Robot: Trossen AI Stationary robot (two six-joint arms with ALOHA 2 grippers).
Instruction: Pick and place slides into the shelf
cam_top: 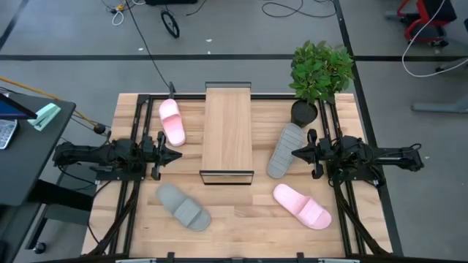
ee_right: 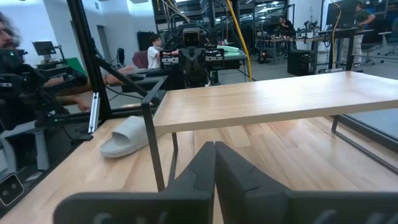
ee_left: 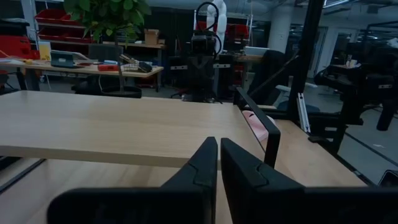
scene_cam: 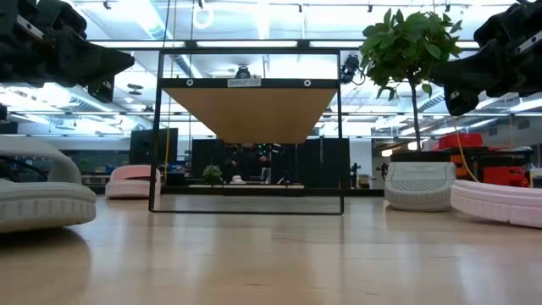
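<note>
The shelf [cam_top: 227, 133], a light wood plank on a thin black frame, stands at the table's middle. Four slides lie around it, three flat on their soles: a pink one [cam_top: 172, 121] far left, a grey one [cam_top: 183, 207] near left, a grey one [cam_top: 284, 150] upside down right of the shelf, a pink one [cam_top: 302, 205] near right. My left gripper [cam_top: 178, 154] hovers shut left of the shelf, above the table. My right gripper [cam_top: 295, 153] hovers shut beside the right grey slide. Nothing lies under the shelf in the low view [scene_cam: 251, 135].
A potted plant [cam_top: 319, 73] stands at the table's far right corner, close to the right grey slide. Black rails [cam_top: 330, 124] run along the table's left and right sides. A dark side table [cam_top: 29, 139] sits off the left edge. People show in the room behind [ee_right: 18, 56].
</note>
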